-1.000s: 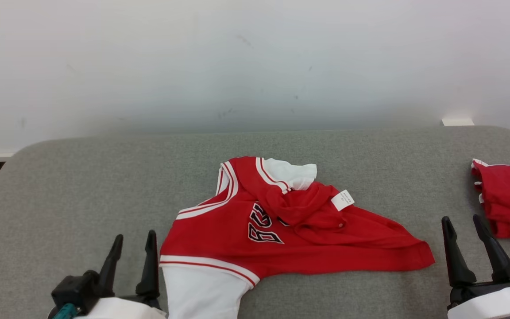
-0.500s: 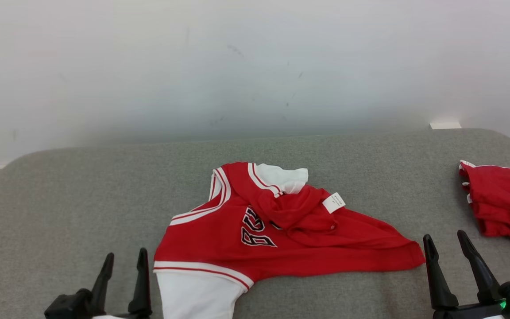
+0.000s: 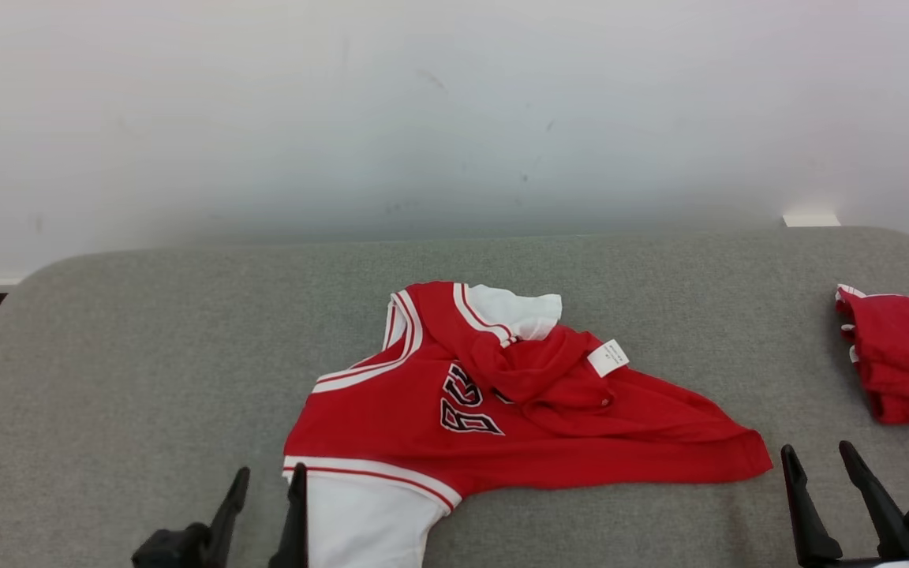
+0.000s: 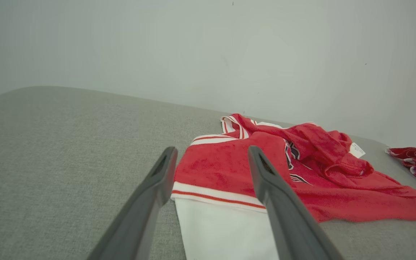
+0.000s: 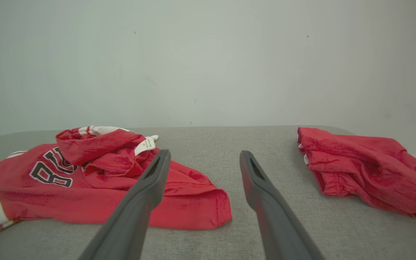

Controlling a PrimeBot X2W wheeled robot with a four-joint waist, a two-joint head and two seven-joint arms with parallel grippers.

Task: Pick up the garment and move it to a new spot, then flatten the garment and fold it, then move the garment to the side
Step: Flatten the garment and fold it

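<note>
The garment [image 3: 391,418] is a red jersey with white sleeves and dark numbers, lying crumpled at the middle of the grey padded table [image 3: 147,355]. A white tag sticks up from its bunched top. My left gripper [image 3: 270,471] stands open at the near edge, its right finger just by the white sleeve. In the left wrist view the garment [image 4: 226,169] lies right ahead of the left gripper [image 4: 212,148]. My right gripper [image 3: 817,448] is open and empty, just right of the red hem. In the right wrist view the garment [image 5: 85,202] lies to the left of the right gripper [image 5: 204,152].
A second red piece of clothing [image 3: 908,363] lies bunched at the table's right edge, to the right of the right gripper [image 5: 359,166]. A white wall rises behind the table. Bare grey cloth stretches left of the jersey and along the far side.
Both grippers have drawn back toward the near edge, and the left one has shifted right toward the white sleeve. The head camera swayed briefly. The jersey has not moved.
</note>
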